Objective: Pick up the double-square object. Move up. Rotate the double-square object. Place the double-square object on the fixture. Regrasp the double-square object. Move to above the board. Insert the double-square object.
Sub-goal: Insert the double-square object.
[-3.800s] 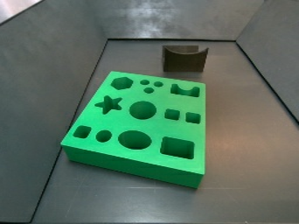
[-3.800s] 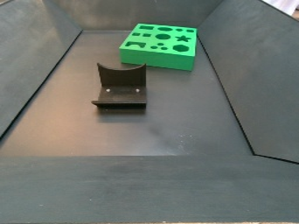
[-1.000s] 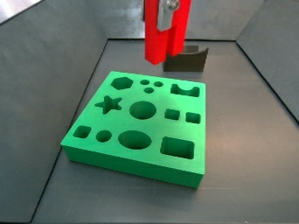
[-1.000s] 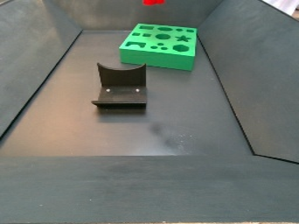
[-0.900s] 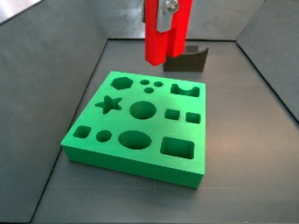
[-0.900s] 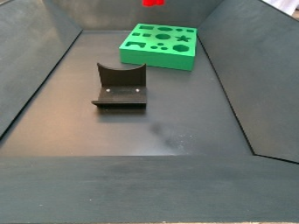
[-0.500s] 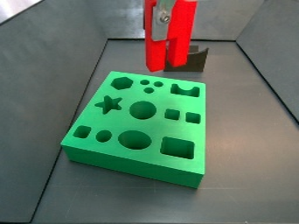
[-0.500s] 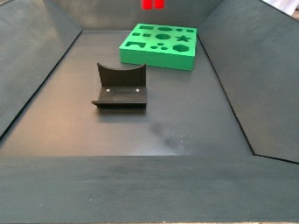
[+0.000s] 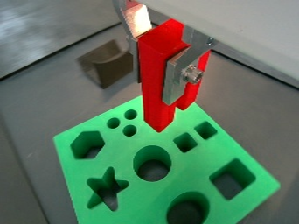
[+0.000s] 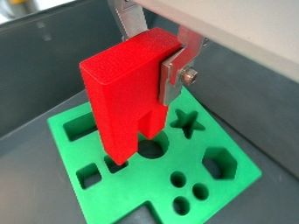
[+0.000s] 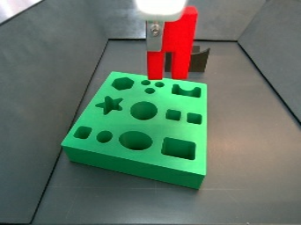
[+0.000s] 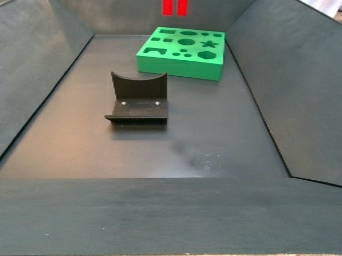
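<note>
The red double-square object (image 9: 160,83) hangs upright, stepped end down, between the fingers of my gripper (image 9: 163,51), which is shut on its upper part. It also shows in a wrist view (image 10: 122,101) and in both side views (image 11: 172,48) (image 12: 171,9). It is held above the far part of the green board (image 9: 198,163), clear of the surface, as the side view shows for the gripper (image 11: 163,32) and the board (image 11: 129,167). The board lies at the far end in a side view (image 12: 181,66). The dark fixture (image 11: 201,60) stands behind the board, empty (image 12: 138,98).
Dark sloping walls enclose the grey floor on all sides (image 12: 54,60). The board (image 10: 128,188) has several cut-outs: star, circles, squares, hexagon. The fixture (image 9: 105,63) stands just beyond the board's far edge.
The gripper with the red object came into view above the board, then turned about the vertical and came down a little; the object's two steps now show in the side view.
</note>
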Motion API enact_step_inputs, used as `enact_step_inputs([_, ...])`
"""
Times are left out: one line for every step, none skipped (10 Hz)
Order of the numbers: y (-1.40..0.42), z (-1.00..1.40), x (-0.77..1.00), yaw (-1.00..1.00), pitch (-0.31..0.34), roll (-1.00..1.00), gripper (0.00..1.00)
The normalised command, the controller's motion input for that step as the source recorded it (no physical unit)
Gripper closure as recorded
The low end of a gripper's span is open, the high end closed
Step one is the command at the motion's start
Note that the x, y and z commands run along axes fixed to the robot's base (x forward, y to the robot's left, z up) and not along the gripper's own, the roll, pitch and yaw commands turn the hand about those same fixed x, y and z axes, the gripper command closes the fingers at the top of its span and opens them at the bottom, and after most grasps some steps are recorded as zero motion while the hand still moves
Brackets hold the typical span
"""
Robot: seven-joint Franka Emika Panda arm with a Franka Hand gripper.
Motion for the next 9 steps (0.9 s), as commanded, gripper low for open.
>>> enact_step_inputs([0.00, -0.18, 0.00, -1.00, 0.000, -0.01, 1.00])
enact_step_inputs([-0.02, -0.12, 0.43, -0.69, 0.000, -0.03, 1.00])
enact_step_inputs([0.01, 0.00, 0.17, -0.22, 0.007, 0.00, 1.00])
enact_step_inputs([0.00, -0.02, 0.00, 0.00, 0.000, 0.00, 1.00])
enact_step_inputs([-0.10, -0.20, 0.12, 0.01, 0.000, 0.00, 1.00])
enact_step_inputs([-0.20, -0.28, 0.21, 0.07, 0.000, 0.04, 1.00])
enact_step_inputs([-0.21, -0.27, 0.27, 0.09, 0.000, 0.02, 1.00])
enact_step_inputs([-0.16, -0.23, 0.18, 0.06, 0.000, 0.03, 1.00])
enact_step_inputs([-0.15, -0.21, 0.25, 0.05, 0.000, 0.03, 1.00])
